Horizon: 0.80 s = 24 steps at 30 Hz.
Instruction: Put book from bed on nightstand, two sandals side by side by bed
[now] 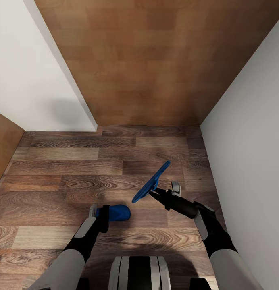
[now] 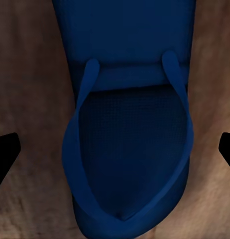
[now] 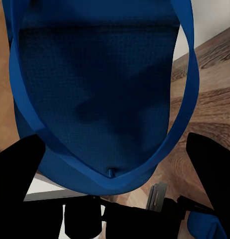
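Blue sandal (image 1: 150,183) clamped in right claw (image 1: 155,194); left wrist view: second sandal (image 2: 127,149) between spread left claw (image 2: 115,149) fingers.

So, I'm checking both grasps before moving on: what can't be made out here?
- Head view: the left gripper covers the rear of its sandal; finger contact is hidden.
- Right wrist view: the other sandal is cut off by the frame's edge.
- Left wrist view: fingertips stand apart from the sandal; grip unclear.

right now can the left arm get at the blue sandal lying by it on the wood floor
Probably yes. The bright blue flat sandal lies just ahead of the left gripper, between its spread jaws in the wrist view, nothing between them. The right gripper already holds the other blue sandal.
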Tool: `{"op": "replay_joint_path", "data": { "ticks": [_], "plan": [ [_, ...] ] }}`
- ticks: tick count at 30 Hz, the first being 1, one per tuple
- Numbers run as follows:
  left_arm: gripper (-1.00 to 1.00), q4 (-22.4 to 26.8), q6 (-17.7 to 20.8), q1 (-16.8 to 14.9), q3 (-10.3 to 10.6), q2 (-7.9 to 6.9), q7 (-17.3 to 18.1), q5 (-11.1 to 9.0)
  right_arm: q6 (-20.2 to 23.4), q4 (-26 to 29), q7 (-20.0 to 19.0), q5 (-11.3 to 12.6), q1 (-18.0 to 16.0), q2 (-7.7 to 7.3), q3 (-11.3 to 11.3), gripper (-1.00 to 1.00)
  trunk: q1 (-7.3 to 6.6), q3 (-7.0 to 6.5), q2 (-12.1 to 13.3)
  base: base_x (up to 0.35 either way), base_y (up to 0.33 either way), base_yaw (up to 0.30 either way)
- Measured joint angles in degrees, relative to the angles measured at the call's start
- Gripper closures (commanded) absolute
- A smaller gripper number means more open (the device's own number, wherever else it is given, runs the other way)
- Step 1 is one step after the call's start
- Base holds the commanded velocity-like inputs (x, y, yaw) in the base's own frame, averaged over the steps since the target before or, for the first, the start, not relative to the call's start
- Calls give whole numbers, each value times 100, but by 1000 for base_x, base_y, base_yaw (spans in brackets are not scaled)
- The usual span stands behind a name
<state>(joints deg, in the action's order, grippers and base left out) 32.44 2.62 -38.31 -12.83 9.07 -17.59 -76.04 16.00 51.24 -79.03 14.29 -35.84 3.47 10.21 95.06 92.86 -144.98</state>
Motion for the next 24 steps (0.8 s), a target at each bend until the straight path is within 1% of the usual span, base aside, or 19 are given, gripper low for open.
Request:
{"op": "replay_joint_path", "data": {
  "ticks": [15,18,24],
  "plan": [
    [-100,3,1,0,0,-1,0,0,0,0,0,0,0,0,1,100,0,0,0,0,0,0],
    [-100,3,7,0,2,-2,0,0,-1,-1,1,-1,0,0,0,100,8,66,-4,0,0,0],
    [-100,1,4,0,1,-1,0,4,0,0,0,0,0,0,1,100,8,67,-4,0,0,0]
  ]
}}
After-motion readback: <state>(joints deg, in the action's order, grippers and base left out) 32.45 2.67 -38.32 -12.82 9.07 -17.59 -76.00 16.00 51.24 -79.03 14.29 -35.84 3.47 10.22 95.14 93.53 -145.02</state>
